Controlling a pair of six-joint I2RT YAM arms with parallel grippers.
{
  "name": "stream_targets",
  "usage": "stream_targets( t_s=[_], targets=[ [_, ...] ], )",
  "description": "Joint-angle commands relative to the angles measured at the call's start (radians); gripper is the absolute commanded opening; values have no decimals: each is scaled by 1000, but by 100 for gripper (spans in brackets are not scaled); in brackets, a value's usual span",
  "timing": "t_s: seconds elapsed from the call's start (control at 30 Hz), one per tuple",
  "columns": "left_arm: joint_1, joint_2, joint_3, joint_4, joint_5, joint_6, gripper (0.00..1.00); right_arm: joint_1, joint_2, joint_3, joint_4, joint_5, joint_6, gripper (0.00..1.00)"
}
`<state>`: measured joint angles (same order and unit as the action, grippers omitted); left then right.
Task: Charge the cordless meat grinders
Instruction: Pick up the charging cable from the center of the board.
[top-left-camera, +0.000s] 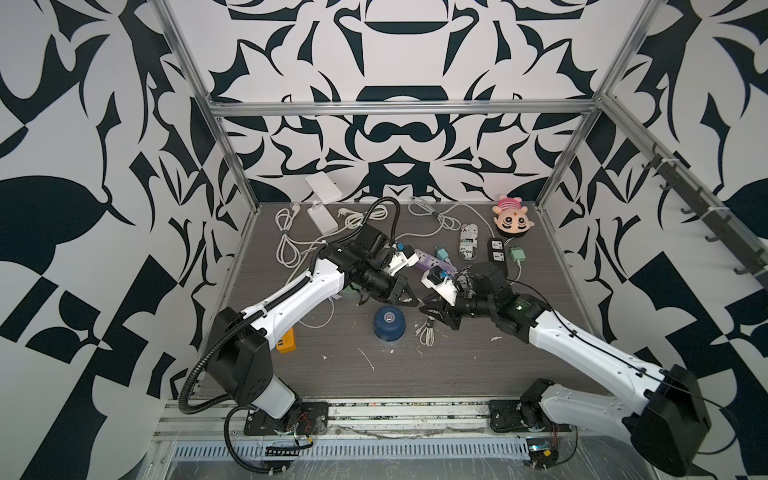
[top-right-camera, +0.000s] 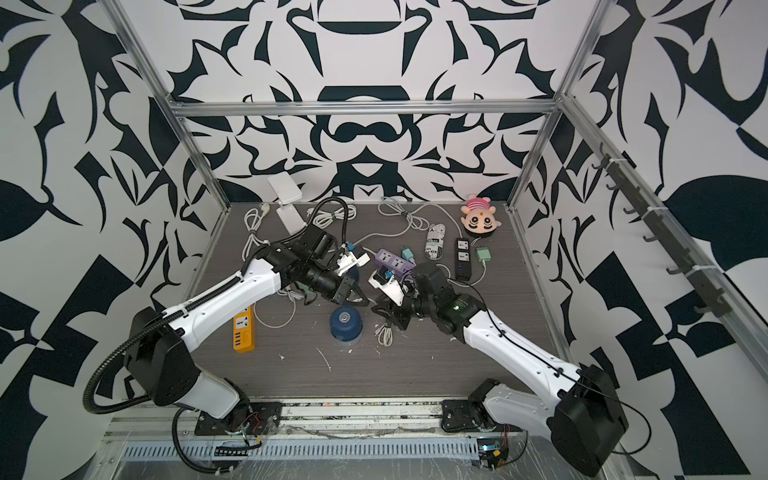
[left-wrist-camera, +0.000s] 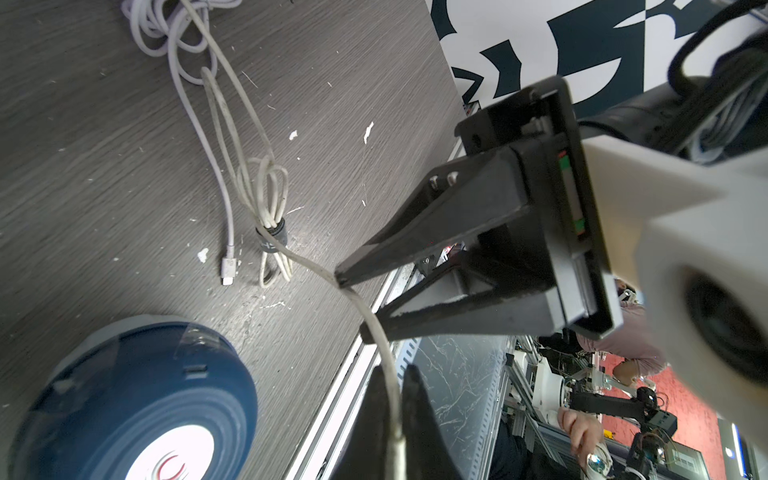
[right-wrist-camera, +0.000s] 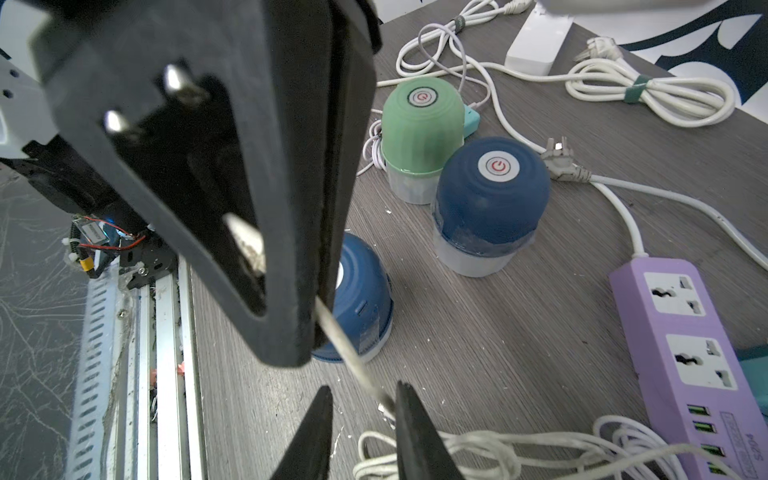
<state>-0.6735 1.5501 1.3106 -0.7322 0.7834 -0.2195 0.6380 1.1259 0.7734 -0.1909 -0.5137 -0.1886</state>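
One navy cordless meat grinder (top-left-camera: 389, 324) (top-right-camera: 345, 326) (left-wrist-camera: 137, 399) stands at mid-table, in front of both grippers. The right wrist view shows it (right-wrist-camera: 365, 307) partly behind the left gripper, with a mint green one (right-wrist-camera: 422, 124) and a second navy one (right-wrist-camera: 490, 187) farther back. My left gripper (left-wrist-camera: 392, 370) (top-left-camera: 415, 301) is shut on a thin white charging cable (left-wrist-camera: 270, 199) (right-wrist-camera: 498, 453). My right gripper (right-wrist-camera: 362, 388) (top-right-camera: 374, 309) is open, tip to tip with the left. A length of the cable lies between its fingers, against one of them.
A purple power strip (right-wrist-camera: 685, 332) (top-left-camera: 432, 259) lies just behind the grippers. An orange strip (top-right-camera: 243, 332) sits by the left arm, a black strip (top-left-camera: 496, 249) and a pink plush (top-left-camera: 510, 216) at the back right. A white strip (top-left-camera: 322, 218) and loose white cords lie at the back.
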Motion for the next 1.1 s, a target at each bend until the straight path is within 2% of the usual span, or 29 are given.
stream_targets(
  t_s=[0.0,0.1,0.17,0.4,0.43,0.47,0.57,0.6,0.73,0.93,1.07],
  targets=[
    [3,-22,-8,-39,48,22,0,12,14,64,15,-1,-32,30],
    [3,-20,-11,-42,53,22,0,14,34,82,12,16,-41,34],
    [3,-22,-13,-44,53,22,0,14,44,95,1,13,-53,32],
    [6,-23,-13,-32,47,14,0,15,40,96,-22,7,-67,3],
    [10,-24,-13,-30,44,9,10,15,36,94,-27,10,-69,0],
    [18,-25,-13,-27,34,4,26,15,32,92,-33,17,-71,0],
    [75,-41,-27,5,3,-38,53,15,23,84,-43,48,-62,0],
    [98,-47,-34,21,-1,-58,55,15,22,83,-44,60,-51,0],
    [181,-72,-77,107,-26,-174,57,15,23,80,-45,134,39,0],
    [189,-96,-157,308,-47,-368,57,16,100,151,-132,299,325,0],
    [188,-87,-189,440,-55,-492,57,23,166,212,-209,346,423,0]
  ],
)
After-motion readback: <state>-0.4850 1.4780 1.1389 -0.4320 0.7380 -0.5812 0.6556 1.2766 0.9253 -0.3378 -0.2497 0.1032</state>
